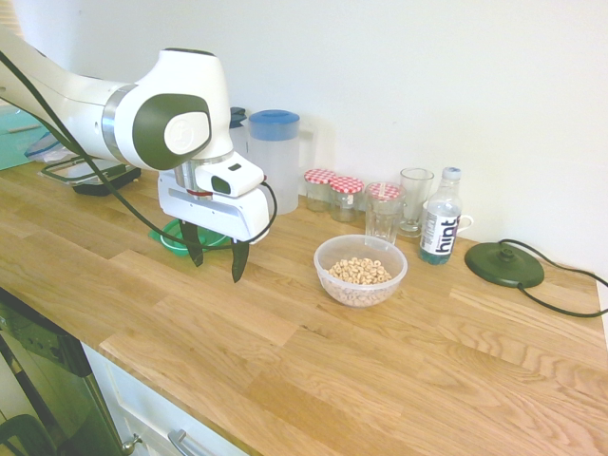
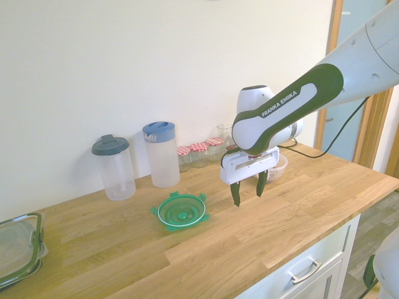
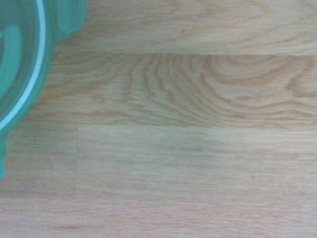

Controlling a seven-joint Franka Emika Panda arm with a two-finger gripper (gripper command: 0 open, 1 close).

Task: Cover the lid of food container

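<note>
Green lid [image 2: 181,210] lies flat on the wooden counter [image 2: 293,205], well apart from the bowl of cereal rings [image 1: 360,270]; the claw [image 2: 248,189] hangs spread wide and holding nothing above bare wood, between lid and bowl, nearer the lid; jars [image 1: 332,193] stand behind the bowl.

I work in a home kitchen: a wooden surface [image 1: 399,361] with drawers [image 2: 310,269] beneath, jam jars [image 1: 334,193], water jugs [image 2: 161,154], and a kettle base [image 1: 503,263].
</note>
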